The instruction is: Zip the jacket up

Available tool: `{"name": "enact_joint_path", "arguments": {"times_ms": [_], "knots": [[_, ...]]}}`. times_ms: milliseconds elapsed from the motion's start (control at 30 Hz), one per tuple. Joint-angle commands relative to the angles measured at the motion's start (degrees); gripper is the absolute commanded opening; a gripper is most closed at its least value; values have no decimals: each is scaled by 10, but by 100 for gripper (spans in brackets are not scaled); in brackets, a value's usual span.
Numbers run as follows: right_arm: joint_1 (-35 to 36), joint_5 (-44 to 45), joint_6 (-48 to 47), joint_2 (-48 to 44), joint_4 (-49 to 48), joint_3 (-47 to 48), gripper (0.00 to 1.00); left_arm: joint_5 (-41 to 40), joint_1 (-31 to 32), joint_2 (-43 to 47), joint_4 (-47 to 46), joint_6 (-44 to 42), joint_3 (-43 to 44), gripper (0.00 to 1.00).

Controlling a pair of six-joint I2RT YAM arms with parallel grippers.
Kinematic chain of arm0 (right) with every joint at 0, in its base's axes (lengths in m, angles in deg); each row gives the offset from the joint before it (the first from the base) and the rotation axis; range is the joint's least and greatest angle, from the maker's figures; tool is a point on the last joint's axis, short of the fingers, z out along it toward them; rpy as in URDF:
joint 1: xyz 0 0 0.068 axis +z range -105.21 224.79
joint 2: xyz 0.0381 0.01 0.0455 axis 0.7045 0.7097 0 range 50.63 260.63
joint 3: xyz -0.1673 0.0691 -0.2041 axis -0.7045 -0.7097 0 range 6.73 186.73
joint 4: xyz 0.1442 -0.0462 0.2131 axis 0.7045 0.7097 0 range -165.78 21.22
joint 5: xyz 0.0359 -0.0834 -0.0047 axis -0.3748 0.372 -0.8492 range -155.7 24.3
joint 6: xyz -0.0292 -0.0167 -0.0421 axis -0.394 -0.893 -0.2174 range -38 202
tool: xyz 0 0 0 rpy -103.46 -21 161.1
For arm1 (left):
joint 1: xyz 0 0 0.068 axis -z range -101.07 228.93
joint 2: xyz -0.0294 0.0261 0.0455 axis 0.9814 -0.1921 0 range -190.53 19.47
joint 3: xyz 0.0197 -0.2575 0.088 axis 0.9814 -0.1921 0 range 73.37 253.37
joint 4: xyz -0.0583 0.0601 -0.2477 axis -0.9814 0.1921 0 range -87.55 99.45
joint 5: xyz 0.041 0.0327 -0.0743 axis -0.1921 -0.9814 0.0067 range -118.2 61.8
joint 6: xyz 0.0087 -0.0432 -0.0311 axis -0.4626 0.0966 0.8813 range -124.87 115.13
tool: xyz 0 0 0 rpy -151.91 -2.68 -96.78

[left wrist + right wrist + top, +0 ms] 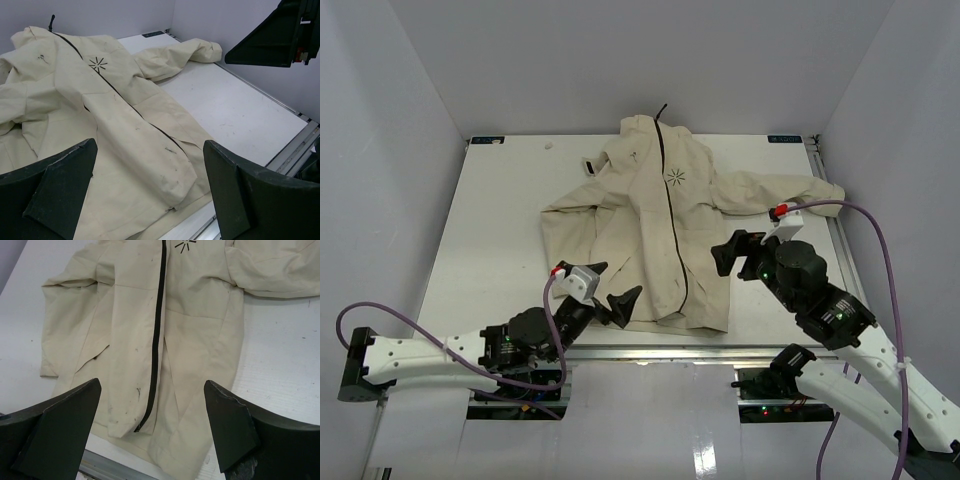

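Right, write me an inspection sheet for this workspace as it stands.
Surface: white table, faint scuff marks.
Job's things: cream jacket lying front up, one sleeve spread, the other folded in, front panels meeting along the dark zipper; starburst logo on the chest.
Clutter: nothing seen.
Grippers: left gripper jaws open, at the jacket's hem; right gripper jaws open, beside the jacket's edge; both hold nothing.
Cables: a purple cable loops off each arm, left cable and right cable.
Surroundings: plain white walls on three sides.
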Motion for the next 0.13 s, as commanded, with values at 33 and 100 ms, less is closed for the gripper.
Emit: {"name": "enact_joint_path", "arguments": {"times_ms": [33,100], "knots": [[0,-1,-6,-4,-34,-9,90,14,-3,-13,5,9,22,98],[1,3,-7,-2,-33,-9,90,14,-4,-15,4,9,23,98]]}}
